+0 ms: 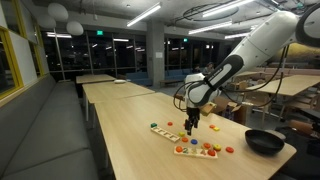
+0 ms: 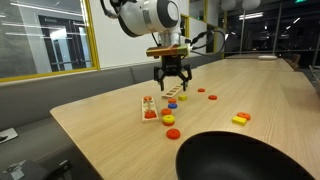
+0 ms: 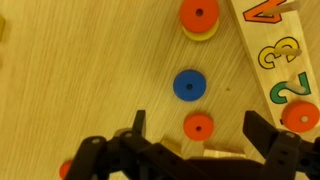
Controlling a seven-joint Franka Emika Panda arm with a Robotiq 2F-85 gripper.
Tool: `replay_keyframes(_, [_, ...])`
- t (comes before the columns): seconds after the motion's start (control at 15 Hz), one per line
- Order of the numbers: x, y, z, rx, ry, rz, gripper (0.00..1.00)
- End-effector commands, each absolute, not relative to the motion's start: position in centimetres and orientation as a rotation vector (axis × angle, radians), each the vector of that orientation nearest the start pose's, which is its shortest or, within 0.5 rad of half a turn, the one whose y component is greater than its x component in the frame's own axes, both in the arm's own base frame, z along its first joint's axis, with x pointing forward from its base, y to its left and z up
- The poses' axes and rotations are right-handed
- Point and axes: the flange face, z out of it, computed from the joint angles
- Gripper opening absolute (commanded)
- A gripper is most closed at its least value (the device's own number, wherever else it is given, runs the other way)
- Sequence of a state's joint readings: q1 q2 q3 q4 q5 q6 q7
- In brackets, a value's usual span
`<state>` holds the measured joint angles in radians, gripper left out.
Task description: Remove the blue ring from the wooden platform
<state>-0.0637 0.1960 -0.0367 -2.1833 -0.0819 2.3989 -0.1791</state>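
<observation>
The blue ring (image 3: 187, 86) lies flat on the bare table top in the wrist view, just ahead of my fingers and off any board. My gripper (image 3: 199, 124) is open and empty, hovering low, and a red ring (image 3: 198, 127) lies on the table between its fingers. The gripper shows in both exterior views (image 1: 190, 127) (image 2: 172, 84). The wooden platform (image 1: 197, 150) with small coloured pieces lies in front of the gripper in an exterior view. A board with coloured numbers (image 3: 262, 40) is at the wrist view's right. I can pick out the blue ring in both exterior views.
A black bowl (image 1: 265, 142) (image 2: 250, 157) stands near the table end. A paler, longer wooden strip (image 1: 163, 130) lies beside the gripper. A red ring on a yellow one (image 3: 199, 17) lies beyond the blue ring. Loose red and yellow pieces (image 2: 240, 119) are scattered on the table.
</observation>
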Motion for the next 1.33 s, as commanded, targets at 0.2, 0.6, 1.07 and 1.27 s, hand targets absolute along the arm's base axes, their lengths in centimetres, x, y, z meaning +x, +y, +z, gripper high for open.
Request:
replay_keyframes(0.2, [49.2, -5.6, 41.9, -3.137, -0.284, -0.150, 1.00])
replay_keyframes(0.6, [39.8, -5.8, 49.3, -3.058, -0.426, -0.135, 1.00])
replay_keyframes(1.07, [31.6, -6.4, 53.7, -3.070, -0.476, -0.159, 1.00])
replay_keyframes(1.27, [30.1, -5.4, 54.0, -3.133, -0.483, -0.232, 1.00])
